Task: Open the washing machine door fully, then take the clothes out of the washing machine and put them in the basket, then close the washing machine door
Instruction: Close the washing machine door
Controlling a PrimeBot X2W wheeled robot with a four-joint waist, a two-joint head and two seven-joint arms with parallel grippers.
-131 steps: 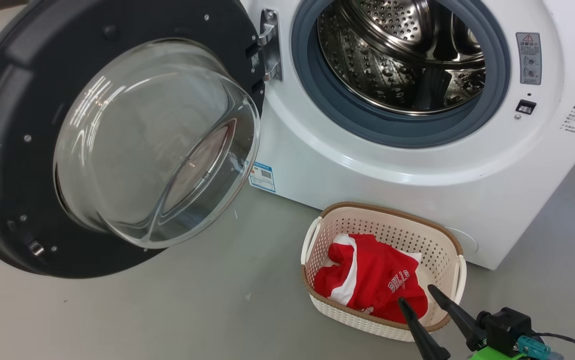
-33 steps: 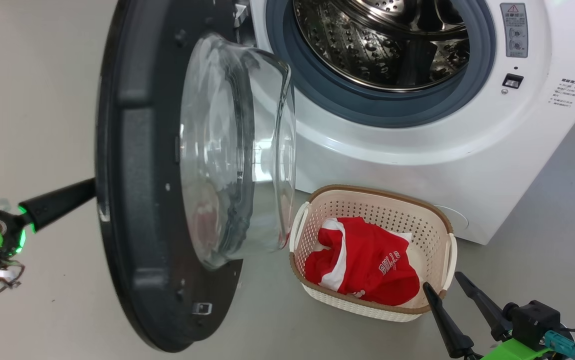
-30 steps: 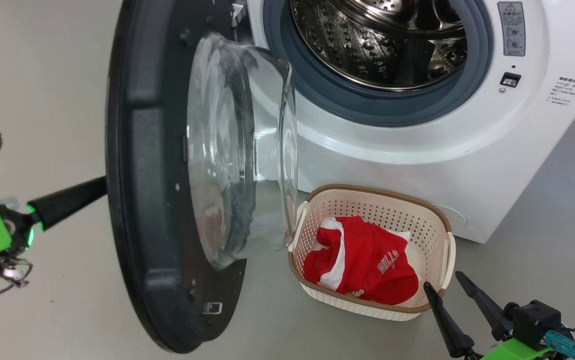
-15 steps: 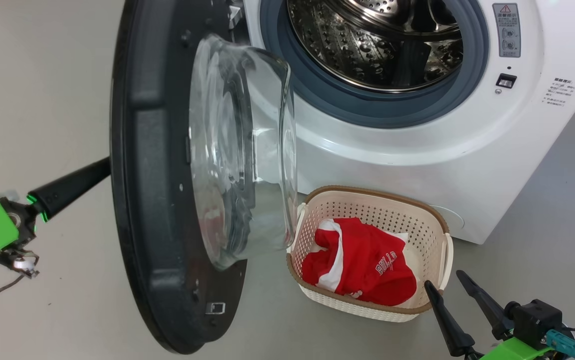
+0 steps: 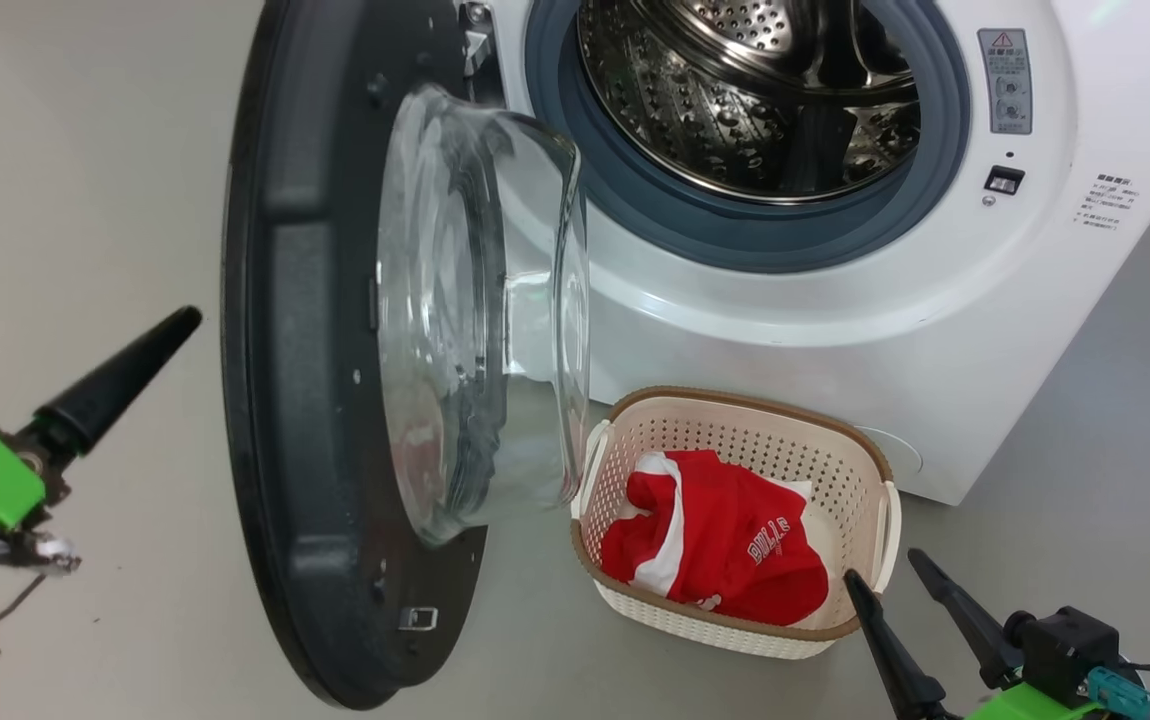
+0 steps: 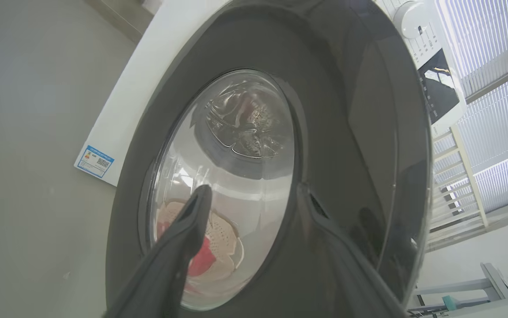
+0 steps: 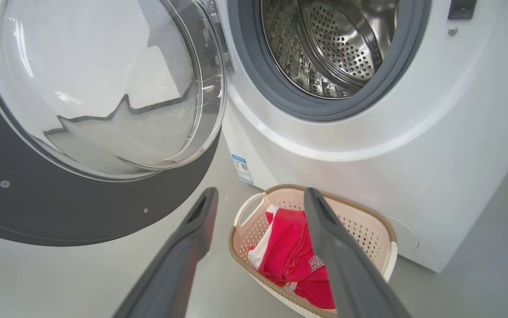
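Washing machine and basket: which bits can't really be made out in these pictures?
- Drum top: cut off by the head view's upper edge.
- Basket floor: hidden under the clothes, head and right wrist views.
- Warning label print: too small, head view.
- Washing machine door: part of its rim sits behind the left pincer, left wrist view.

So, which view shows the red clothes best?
The head view: the red clothes show whole in the basket. The right wrist view has a finger across them; the left wrist view gives a warped glimpse through the door glass.
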